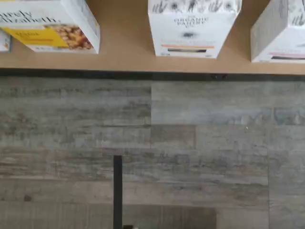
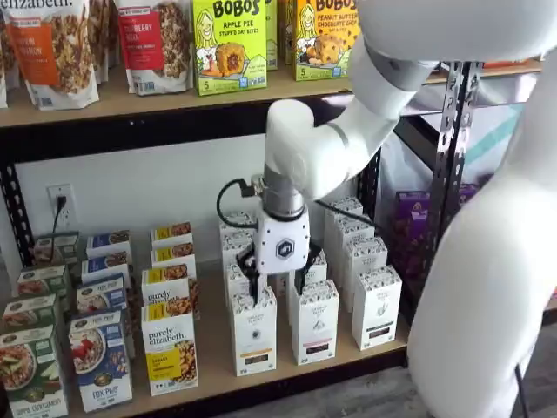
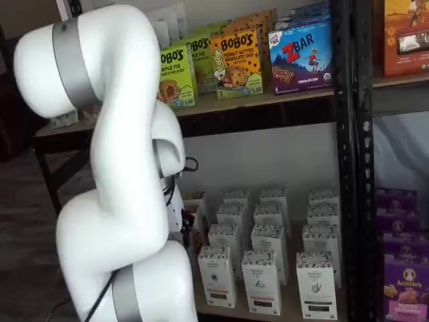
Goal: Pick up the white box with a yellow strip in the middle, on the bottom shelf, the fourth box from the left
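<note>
The white box with a yellow-orange strip stands at the front of the bottom shelf, just right of a Purely Elizabeth box. It also shows in the wrist view and in a shelf view. My gripper hangs straight down over the floor in front of this box. Its two black fingers are apart with a gap showing, and nothing is in them. In the wrist view the shelf's tan board and black front edge show, with a black finger visible at the bottom.
A Purely Elizabeth box stands left of the target. A like carton with a pinkish strip and one with a dark strip stand to its right. More white cartons stand behind. A black rack post is at the right.
</note>
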### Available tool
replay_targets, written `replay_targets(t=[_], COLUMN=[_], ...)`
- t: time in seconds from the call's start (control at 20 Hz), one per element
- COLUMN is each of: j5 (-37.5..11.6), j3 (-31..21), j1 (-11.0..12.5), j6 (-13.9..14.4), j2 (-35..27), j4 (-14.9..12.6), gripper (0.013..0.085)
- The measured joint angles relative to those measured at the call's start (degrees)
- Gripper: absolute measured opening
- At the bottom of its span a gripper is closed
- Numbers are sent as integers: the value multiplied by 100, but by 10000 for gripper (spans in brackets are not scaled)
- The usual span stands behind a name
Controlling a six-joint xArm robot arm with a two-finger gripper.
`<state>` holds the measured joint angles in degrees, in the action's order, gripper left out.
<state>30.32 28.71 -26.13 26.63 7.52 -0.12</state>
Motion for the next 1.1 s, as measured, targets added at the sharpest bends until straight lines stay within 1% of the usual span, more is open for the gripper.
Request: replay_targets(t=[0.15, 0.3, 0.45, 0.55, 0.65, 0.8, 0.9, 1.0, 1.1], j5=[-333, -731, -981, -1132, -1196, -1365, -1401, -1449, -1471], j3=[27, 100, 200, 286, 341, 527, 634, 761, 853], j1=[29, 90, 139, 169, 184, 242, 278, 330, 382], j6=[-122, -321, -475, -660, -807, -1073, -1172, -1355, -1458], j2=[-349, -817, -1176, -1423, -1548, -1916, -2082, -2279, -2409], j4=[100, 244, 349, 508, 643, 853, 917, 1050, 1105], gripper=[850, 850, 850, 850, 850, 850, 850, 850, 850])
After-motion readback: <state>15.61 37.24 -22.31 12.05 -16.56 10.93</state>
